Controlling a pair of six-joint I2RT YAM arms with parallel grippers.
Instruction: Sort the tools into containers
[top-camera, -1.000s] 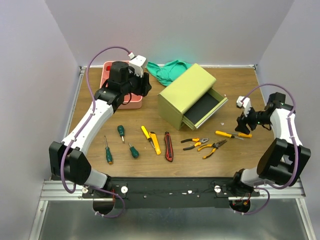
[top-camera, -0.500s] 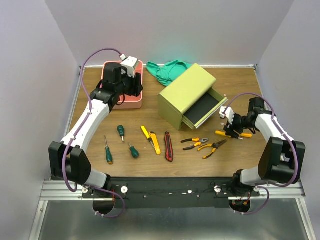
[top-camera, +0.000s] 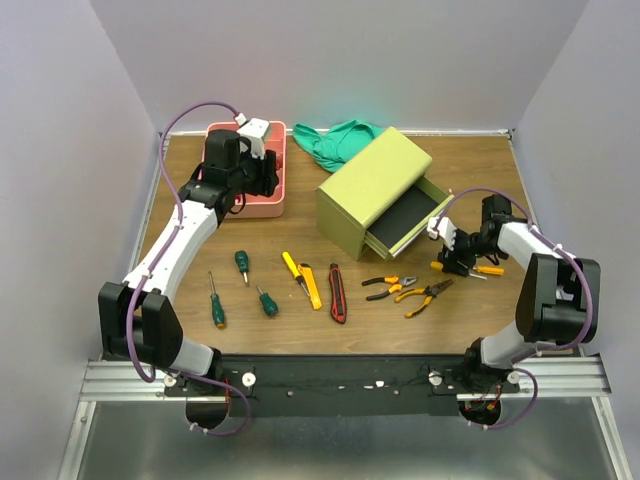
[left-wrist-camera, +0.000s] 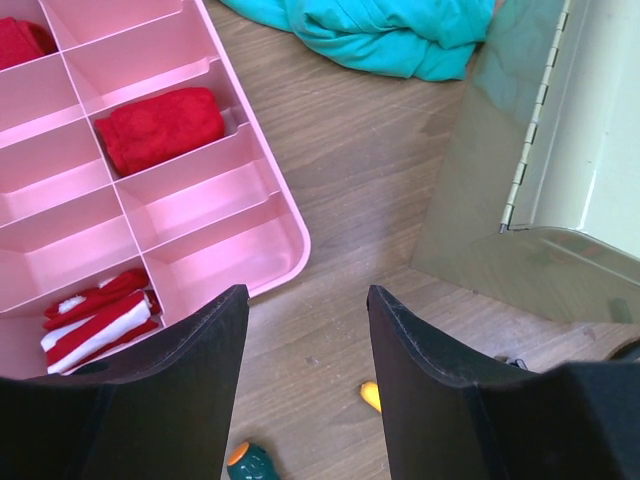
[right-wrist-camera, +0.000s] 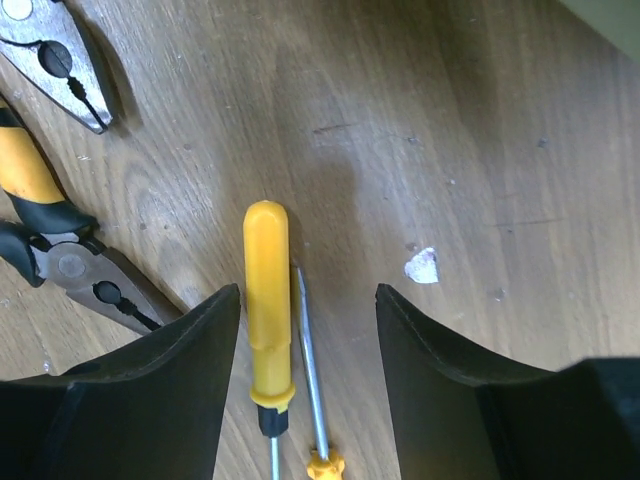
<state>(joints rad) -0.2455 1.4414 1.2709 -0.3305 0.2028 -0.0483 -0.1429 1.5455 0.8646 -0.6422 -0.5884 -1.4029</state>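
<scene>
Two containers stand ready: green chest (top-camera: 375, 190), drawer open, and pink tray (top-camera: 275, 150). Right tool (right-wrist-camera: 307, 297) hangs spread wide over the yellow screwdriver (right-wrist-camera: 267, 300) on the tabletop (top-camera: 480, 170) near the chest. It should centre on the handle, avoiding the thin shaft (right-wrist-camera: 308, 360) alongside. Left tool (left-wrist-camera: 305, 310) gapes beside the tray.
</scene>
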